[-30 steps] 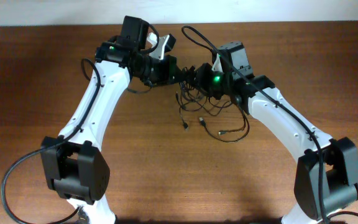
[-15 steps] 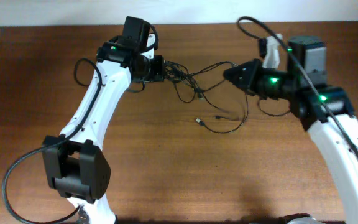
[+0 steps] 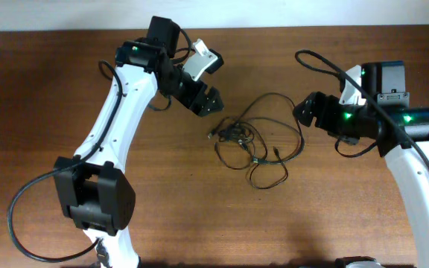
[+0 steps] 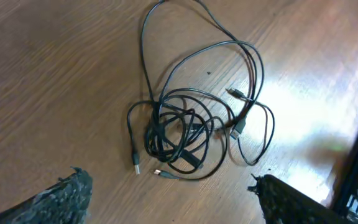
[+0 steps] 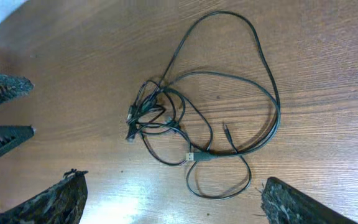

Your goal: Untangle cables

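The cables (image 3: 248, 141) lie loose on the wooden table (image 3: 162, 193) between the two arms. They form a knotted clump (image 4: 176, 134) with wide loops running off to one side (image 5: 253, 74). Small plug ends (image 4: 135, 167) stick out of the clump, and another plug (image 5: 191, 157) lies near a small loop. My left gripper (image 3: 208, 104) hangs open above and left of the clump, nothing between its fingers (image 4: 61, 199). My right gripper (image 3: 304, 112) stands open to the right of the loops, its fingers (image 5: 294, 202) wide apart and empty.
Thick black arm leads arc over the right arm (image 3: 315, 59) and beside the left base (image 3: 17, 216). The left gripper's fingers (image 5: 5, 87) show at the left edge of the right wrist view. The wall edge (image 3: 274, 15) runs along the back.
Both grippers were shut on the cables and pulling them apart in the air; both have now opened and let go. The cables have dropped onto the table in a looser heap.
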### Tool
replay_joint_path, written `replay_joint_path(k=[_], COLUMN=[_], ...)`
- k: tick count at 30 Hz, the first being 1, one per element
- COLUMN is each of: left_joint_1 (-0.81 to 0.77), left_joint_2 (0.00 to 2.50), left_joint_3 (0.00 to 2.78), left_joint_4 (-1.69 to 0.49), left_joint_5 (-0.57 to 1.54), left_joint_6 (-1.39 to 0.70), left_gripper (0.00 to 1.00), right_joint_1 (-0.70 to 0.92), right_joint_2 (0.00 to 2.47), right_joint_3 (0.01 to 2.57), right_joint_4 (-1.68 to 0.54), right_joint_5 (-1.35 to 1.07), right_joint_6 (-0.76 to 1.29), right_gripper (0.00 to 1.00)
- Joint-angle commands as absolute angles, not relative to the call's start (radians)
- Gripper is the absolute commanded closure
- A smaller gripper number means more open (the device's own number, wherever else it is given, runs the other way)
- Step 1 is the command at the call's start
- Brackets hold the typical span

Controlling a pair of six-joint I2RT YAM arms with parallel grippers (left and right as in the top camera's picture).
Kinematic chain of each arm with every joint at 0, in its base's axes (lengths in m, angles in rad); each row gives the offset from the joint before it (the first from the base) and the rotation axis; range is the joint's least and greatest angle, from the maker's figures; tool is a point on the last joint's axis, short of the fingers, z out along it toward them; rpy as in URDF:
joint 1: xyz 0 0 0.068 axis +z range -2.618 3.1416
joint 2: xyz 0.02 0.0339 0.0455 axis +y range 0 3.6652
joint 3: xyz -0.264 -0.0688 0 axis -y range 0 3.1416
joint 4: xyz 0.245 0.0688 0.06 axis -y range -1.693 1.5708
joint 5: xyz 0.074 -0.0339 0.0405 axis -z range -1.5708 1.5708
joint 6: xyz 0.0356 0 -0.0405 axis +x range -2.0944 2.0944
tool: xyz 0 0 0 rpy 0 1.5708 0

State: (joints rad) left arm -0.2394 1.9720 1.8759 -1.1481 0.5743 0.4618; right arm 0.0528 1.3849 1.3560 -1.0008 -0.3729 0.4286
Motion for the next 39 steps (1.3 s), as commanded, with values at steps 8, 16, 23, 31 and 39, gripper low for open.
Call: replay_joint_path(k=[8, 16, 23, 31, 39], left_joint_1=[-0.376, -0.397, -0.458, -0.511, -0.449], left_joint_2=[2.291, 2.296, 2.308, 2.363, 2.246], left_joint_3=[1.878, 1.952, 1.877, 1.865, 2.177], left_joint_4=[-1.155, -1.235, -1.160, -1.069, -1.262], left_joint_5=[0.611, 0.529, 0.332, 0.310, 0.297], left_joint_6=[0.503, 0.232, -0.131, -0.137, -0.157], left_gripper=[0.33, 0.73, 0.72, 0.89, 1.00], right_joint_1=[0.045, 0.045, 0.045, 0.045, 0.083], right_joint_2=[1.388, 1.388, 1.388, 1.388, 1.453], right_joint_3=[1.363, 1.363, 1.363, 1.362, 1.362], right_joint_4=[-0.987, -0.965, -0.968, -0.973, -0.891], right_joint_5=[-0.342, -0.342, -0.342, -0.343, -0.458], right_joint_6=[0.415, 0.415, 0.415, 0.415, 0.469], right_gripper=[0.09, 0.09, 0.09, 0.09, 0.18])
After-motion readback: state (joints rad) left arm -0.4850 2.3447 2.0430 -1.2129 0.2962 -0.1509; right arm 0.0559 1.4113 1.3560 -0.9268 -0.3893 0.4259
